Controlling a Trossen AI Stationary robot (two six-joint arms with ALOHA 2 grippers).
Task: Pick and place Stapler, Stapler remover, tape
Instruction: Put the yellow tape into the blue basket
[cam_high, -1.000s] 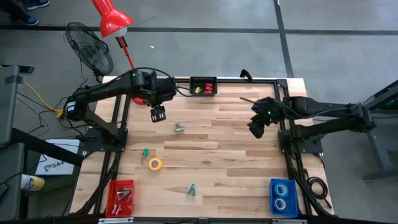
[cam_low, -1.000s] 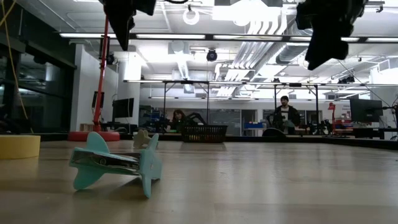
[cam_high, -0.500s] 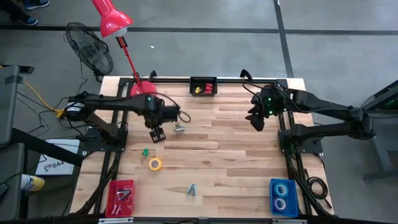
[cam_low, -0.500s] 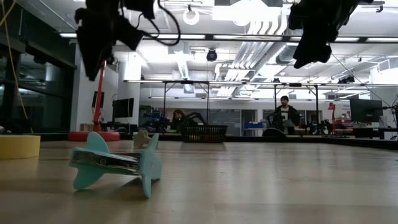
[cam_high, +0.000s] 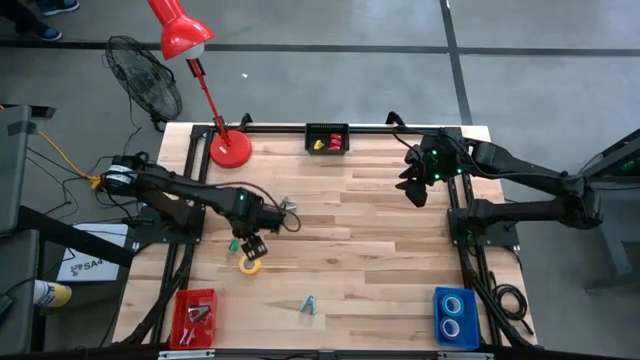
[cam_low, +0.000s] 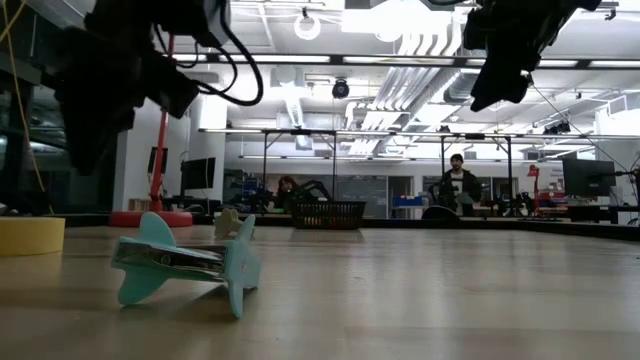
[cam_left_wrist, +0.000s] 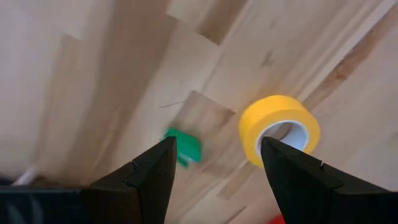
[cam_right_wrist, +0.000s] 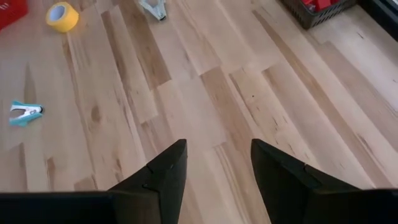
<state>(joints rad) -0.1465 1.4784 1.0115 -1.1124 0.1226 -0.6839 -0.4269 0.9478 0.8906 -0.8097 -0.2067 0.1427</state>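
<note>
Fingers of the left gripper (cam_high: 251, 247) are hanging wide above the yellow tape (cam_high: 249, 264); centring over its rim before lowering looks wisest.

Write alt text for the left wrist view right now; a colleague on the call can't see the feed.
The left gripper, fingers open, hangs over the pale wooden table, with a yellow ring-shaped roll of tape lying flat just beyond one fingertip. A small green object, too blurred to identify, lies beside the tape, between the fingertips.
</note>
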